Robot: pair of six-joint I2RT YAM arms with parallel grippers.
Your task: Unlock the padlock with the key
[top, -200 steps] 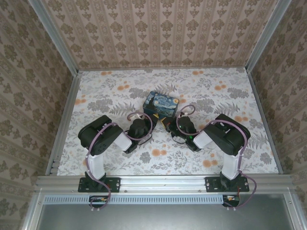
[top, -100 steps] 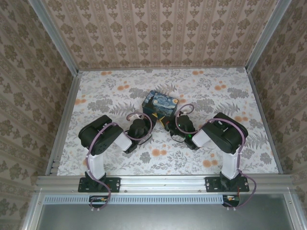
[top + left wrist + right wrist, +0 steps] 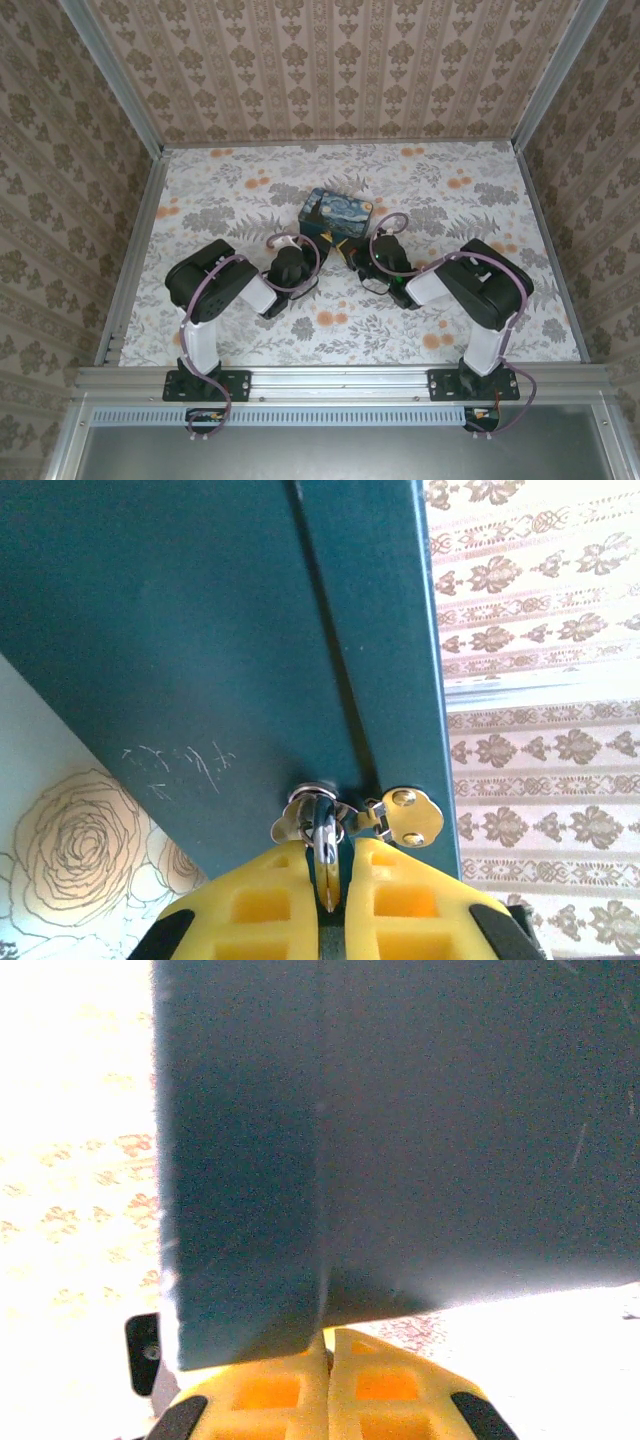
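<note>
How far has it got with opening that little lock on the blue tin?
Partway, I think. Done: the left jaws are closed on what looks like the padlock, hanging at the clasp of the blue tin. In hand: the right jaws, shut, sit against the tin's corner. Left: I can't tell where the key is, and the lock looks fastened, so inserting and turning remain.

I see the right gripper (image 3: 330, 1340) at the bottom edge, its yellow fingers (image 3: 270, 1390) pressed together with no gap. Just above their tips sits the lower corner of a dark teal tin (image 3: 450, 1140), a vertical seam running down its wall. To the left the patterned wall (image 3: 80, 1190) is washed out by glare.
</note>
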